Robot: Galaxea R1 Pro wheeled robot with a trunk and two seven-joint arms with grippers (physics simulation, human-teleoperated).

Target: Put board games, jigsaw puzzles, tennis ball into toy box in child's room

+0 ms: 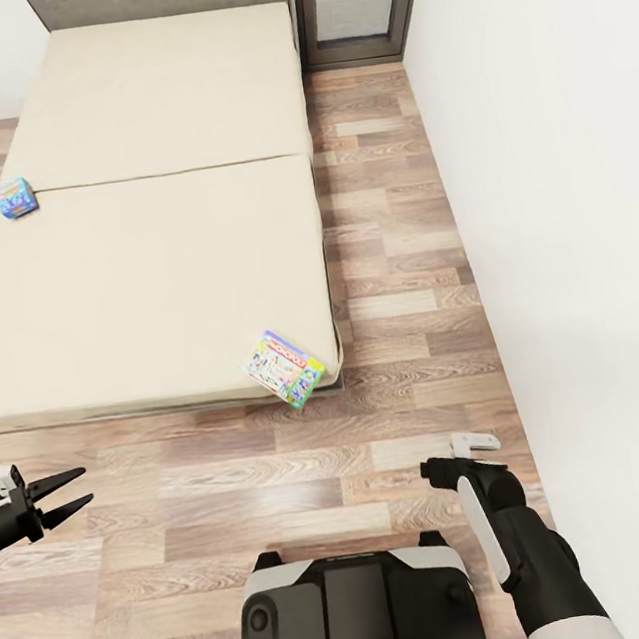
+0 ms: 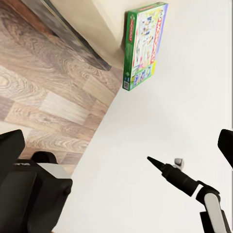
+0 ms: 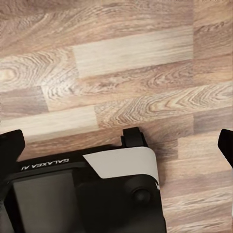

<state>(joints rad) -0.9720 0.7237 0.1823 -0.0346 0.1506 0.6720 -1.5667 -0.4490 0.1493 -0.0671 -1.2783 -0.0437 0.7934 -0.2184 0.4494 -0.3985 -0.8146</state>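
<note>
Little looks done: 2 board games lie on the plain beige bed [image 1: 152, 271]. The small blue printed box [image 1: 15, 197] sits at upper left, the green-and-white flat cardboard box [image 1: 285, 367] overhangs the mattress corner, lower centre. The left gripper [image 1: 69, 497] is spread and empty; the right gripper [image 1: 449, 459] is empty too.

The bed [image 1: 152, 271] carries a small blue box [image 1: 15, 197] and a green-and-white box [image 1: 285, 367].

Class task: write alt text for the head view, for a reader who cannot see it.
A beige bed holds two board games: a green-and-white box overhanging its near corner, and a small blue box at its far left edge. Below, over wood-plank floor, the left gripper is open and the right gripper holds nothing.
</note>
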